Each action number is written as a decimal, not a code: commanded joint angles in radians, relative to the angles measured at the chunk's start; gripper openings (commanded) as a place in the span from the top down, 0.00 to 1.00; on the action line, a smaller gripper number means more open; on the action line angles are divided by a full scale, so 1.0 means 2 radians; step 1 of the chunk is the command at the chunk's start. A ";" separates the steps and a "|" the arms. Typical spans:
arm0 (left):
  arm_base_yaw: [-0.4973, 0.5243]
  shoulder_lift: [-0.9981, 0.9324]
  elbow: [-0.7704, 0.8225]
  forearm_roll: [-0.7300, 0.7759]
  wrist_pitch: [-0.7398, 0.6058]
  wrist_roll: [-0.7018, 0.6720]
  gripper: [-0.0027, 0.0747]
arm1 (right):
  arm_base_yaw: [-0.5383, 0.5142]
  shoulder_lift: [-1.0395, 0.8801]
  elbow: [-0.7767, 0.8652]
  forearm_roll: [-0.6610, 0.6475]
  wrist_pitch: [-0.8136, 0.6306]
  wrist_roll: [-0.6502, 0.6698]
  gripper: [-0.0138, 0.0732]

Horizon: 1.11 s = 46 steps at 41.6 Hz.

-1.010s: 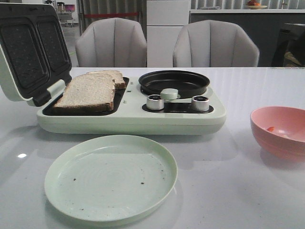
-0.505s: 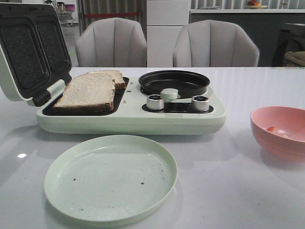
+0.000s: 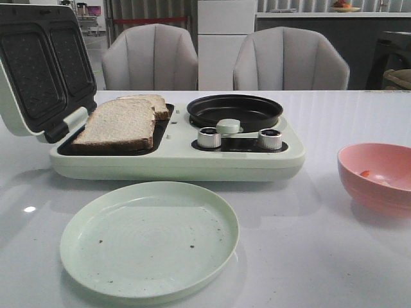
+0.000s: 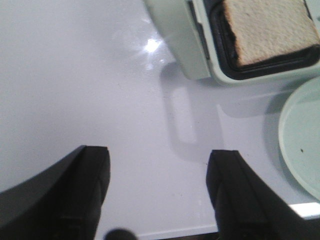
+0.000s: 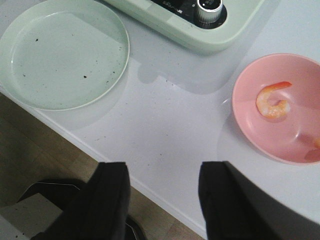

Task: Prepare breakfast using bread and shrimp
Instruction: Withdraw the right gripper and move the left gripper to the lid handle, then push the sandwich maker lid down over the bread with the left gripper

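Observation:
Two slices of bread (image 3: 119, 123) lie overlapping in the dark left tray of the pale green breakfast maker (image 3: 173, 160); the near slice's bread (image 4: 270, 30) also shows in the left wrist view. A curled orange shrimp (image 5: 272, 101) lies in the pink bowl (image 5: 250, 120), seen in the front view as a pink bowl (image 3: 379, 176) at the right. My left gripper (image 4: 157, 172) is open over bare table, left of the machine. My right gripper (image 5: 162, 187) is open above the table's front edge, short of the bowl. Neither arm appears in the front view.
A pale green plate (image 3: 149, 239) with a few dark crumbs sits in front of the machine. The machine's lid (image 3: 38, 70) stands open at the left. A black round pan (image 3: 234, 110) and two silver knobs (image 3: 209, 137) sit on its right half. Two grey chairs (image 3: 151, 58) stand behind the table.

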 commanded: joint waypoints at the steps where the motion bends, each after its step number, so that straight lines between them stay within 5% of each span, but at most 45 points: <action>1: 0.080 0.022 -0.021 -0.096 -0.038 0.059 0.47 | -0.002 -0.005 -0.013 -0.001 -0.029 0.001 0.34; 8: 0.166 0.100 -0.040 -0.206 -0.065 0.100 0.65 | -0.002 -0.005 -0.013 -0.001 -0.029 0.001 0.34; 15: 0.174 0.167 -0.071 -0.236 -0.103 0.104 0.84 | -0.002 -0.005 -0.013 -0.001 -0.029 0.001 0.34; 26: 0.169 0.254 -0.149 -0.304 -0.130 0.111 0.84 | -0.002 -0.005 -0.013 -0.001 -0.029 0.001 0.34; 46: 0.076 0.290 -0.205 -0.314 -0.119 0.131 0.84 | -0.002 -0.005 -0.013 -0.001 -0.029 0.001 0.34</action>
